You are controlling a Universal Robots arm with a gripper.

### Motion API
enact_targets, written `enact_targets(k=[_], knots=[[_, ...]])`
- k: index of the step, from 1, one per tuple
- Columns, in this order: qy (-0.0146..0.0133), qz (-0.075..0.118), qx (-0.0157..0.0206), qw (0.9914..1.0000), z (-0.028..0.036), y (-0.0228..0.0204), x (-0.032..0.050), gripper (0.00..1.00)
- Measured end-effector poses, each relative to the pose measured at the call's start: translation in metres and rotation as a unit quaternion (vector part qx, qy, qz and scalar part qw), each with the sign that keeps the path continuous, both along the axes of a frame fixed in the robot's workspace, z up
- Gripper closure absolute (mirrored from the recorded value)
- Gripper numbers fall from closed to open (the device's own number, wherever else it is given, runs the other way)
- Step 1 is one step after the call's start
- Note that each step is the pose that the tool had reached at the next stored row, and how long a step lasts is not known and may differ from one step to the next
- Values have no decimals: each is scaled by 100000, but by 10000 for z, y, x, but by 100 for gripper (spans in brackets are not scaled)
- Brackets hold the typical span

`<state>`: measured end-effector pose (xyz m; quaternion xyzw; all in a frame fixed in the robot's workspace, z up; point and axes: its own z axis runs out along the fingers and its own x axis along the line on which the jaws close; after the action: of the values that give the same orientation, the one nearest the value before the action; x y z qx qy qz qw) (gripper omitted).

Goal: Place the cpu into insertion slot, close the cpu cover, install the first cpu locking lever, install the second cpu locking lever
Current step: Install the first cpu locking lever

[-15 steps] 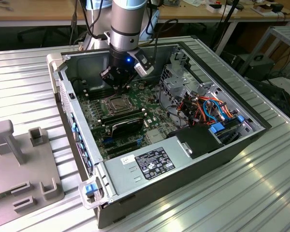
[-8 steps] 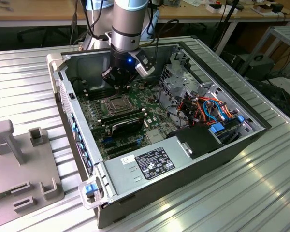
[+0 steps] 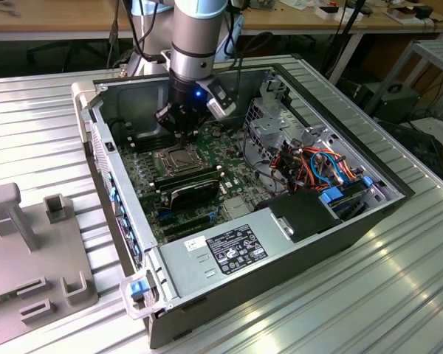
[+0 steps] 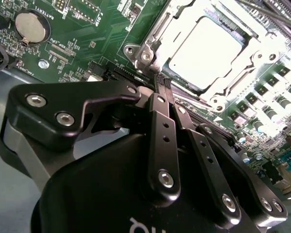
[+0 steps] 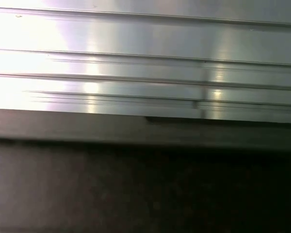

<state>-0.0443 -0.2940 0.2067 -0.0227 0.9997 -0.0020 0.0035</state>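
Note:
In the exterior view my gripper (image 3: 179, 124) hangs inside the open computer case, just behind the insertion slot (image 3: 179, 159) on the green board. In the second wrist view the cpu (image 4: 206, 51) lies flat in the slot, its silvery top glaring bright. The cpu cover (image 4: 254, 51) rests down around it as a metal frame. My gripper (image 4: 161, 81) is shut, its black fingertips pressed together at the slot's near edge beside a corner screw (image 4: 145, 57). Whether they pinch a locking lever I cannot tell.
A black card (image 3: 196, 190) stands just in front of the slot, with a power supply (image 3: 232, 247) nearer still. A drive cage (image 3: 275, 118) and coloured cables (image 3: 321, 164) lie to the exterior view's right. A grey fixture (image 3: 37, 243) sits outside the case. A coin battery (image 4: 30, 25) lies on the board.

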Motion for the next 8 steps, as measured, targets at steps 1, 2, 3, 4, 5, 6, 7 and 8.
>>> enact_targets(k=[1,2,3,4,5,6,7,8], knots=[[13,0,6,100000,0,7,3,89],[11,-5,8,100000,0,13,6,89],[16,-15,7,100000,0,21,8,89],[46,-15,7,100000,-1,31,11,89],[84,-14,19,100000,-3,35,15,89],[133,-14,30,100000,-3,35,22,89],[159,-21,35,100000,-4,35,31,89],[204,-14,39,100000,-4,33,43,89]])
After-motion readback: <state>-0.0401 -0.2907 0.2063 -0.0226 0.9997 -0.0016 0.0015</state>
